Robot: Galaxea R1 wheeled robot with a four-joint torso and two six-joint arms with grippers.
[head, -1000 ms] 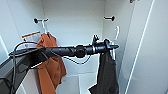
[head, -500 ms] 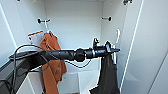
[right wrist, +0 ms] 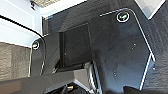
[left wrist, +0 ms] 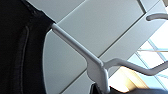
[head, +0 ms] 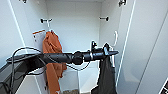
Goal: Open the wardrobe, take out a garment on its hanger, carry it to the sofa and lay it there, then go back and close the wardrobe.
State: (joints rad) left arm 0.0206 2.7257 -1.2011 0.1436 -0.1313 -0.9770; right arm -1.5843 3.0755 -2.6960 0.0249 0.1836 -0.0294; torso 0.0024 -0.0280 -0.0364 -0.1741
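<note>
- Two steps looked done: the tall white wardrobe [head: 140, 50] stood open, and my left pincer [head: 111, 53] was pinched on the thin white plastic hanger [left wrist: 97, 68], the black T-shirt [head: 107, 77] dangling in front of the wardrobe (the orange one untouched).
- Sofa and door-closing remained.
- My left arm reached level, across to the right.
</note>
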